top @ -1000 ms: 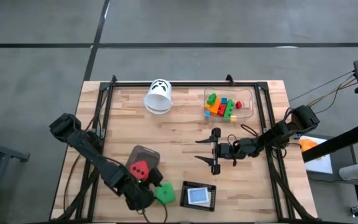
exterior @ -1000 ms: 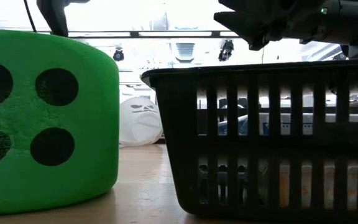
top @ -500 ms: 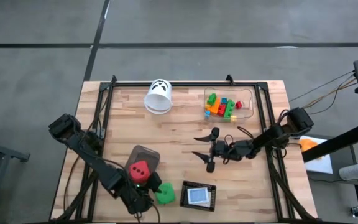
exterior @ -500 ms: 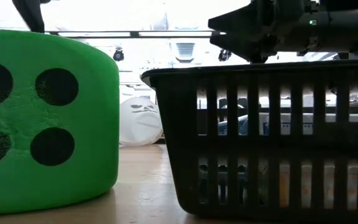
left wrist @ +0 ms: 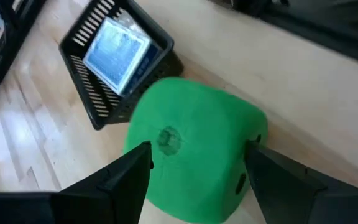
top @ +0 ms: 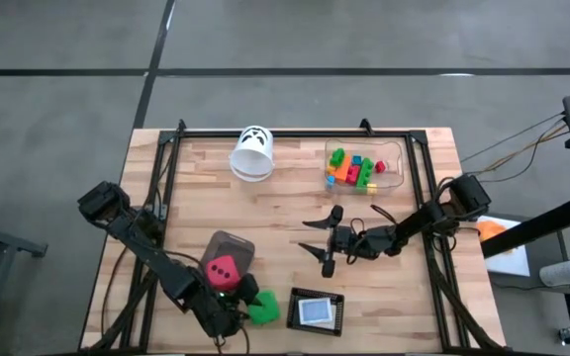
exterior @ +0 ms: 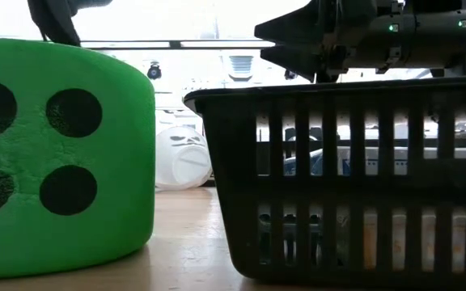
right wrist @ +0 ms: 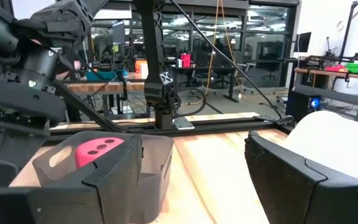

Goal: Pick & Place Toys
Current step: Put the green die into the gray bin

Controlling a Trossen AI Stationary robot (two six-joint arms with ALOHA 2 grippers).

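Observation:
A green die [top: 263, 312] with black dots stands on its bottom face near the table's front edge, close beside a black slatted basket [top: 317, 311]. My left gripper [left wrist: 197, 162] reaches it from the table's left and is still part open over it. A pink-red die [top: 224, 269] lies on a grey tray [top: 234, 243] just behind. Small bright bricks [top: 352, 168] sit in a clear box [top: 392, 168] at the far right. My right gripper [top: 317, 245] hangs open over the table's middle, pointing level toward the tray [right wrist: 148, 168]. My left gripper is part open at the top of the green die and does not grip it yet. The fingers slant down from the table's left. The die stays upright with its bottom face on the table [exterior: 63, 255].
A white cup [top: 253, 153] lies on its side at the far edge. The basket [exterior: 354, 178] holds a flat blue-and-white item [left wrist: 117, 50]. Bare wood lies between the cup, the clear box and my right gripper.
My right gripper has moved toward the table's left, toward the grey tray, and has rolled a little about its pointing line. My left gripper has sunk slightly at the green die, which has stayed in place on the table.

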